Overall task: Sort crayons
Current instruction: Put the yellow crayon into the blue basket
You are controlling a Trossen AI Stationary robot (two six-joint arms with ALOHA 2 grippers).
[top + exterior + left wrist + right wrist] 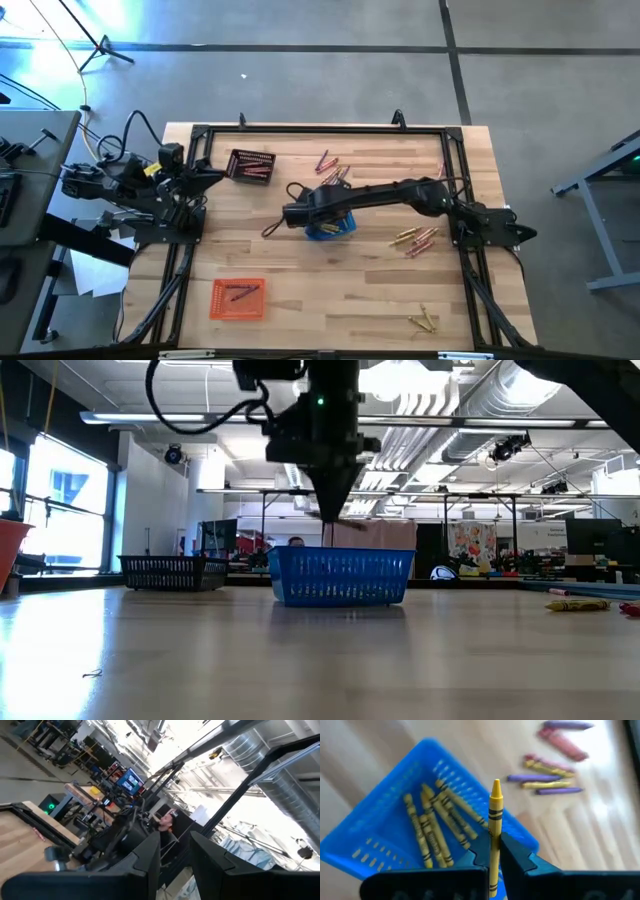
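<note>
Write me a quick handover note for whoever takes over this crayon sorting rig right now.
Right gripper: shut on a yellow crayon, held above the blue basket at mid-table.
Left gripper: parked at the table's left edge, jaws slightly apart, holding nothing.
Done: several yellow crayons lie in the blue basket; the black basket and orange basket each hold some crayons.
Left: drop the held crayon, then clear three loose groups: behind the blue basket, to its right, and near the front edge.
</note>
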